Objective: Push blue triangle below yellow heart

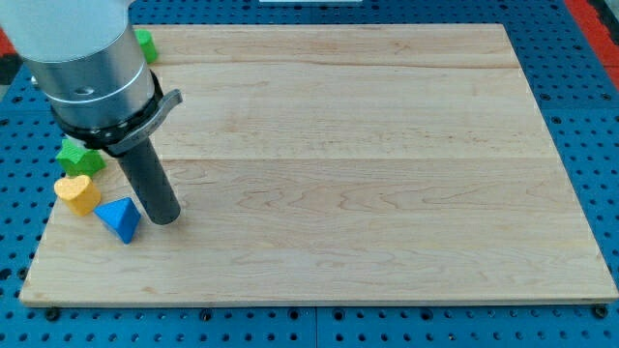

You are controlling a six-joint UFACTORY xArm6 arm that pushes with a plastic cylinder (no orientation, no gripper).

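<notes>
The blue triangle [120, 218] lies near the board's left edge, toward the view's bottom. The yellow heart [76, 192] sits just up and left of it, almost touching. My tip [164, 217] rests on the board right beside the blue triangle's right side, very close or touching. The dark rod rises up and left to the grey arm body [87, 58], which hides part of the board's upper left.
A green block [79, 156] lies just above the yellow heart, partly behind the arm. Another green block [146, 44] peeks out at the view's top left. The wooden board [368, 174] ends close to the left of the blocks; blue pegboard surrounds it.
</notes>
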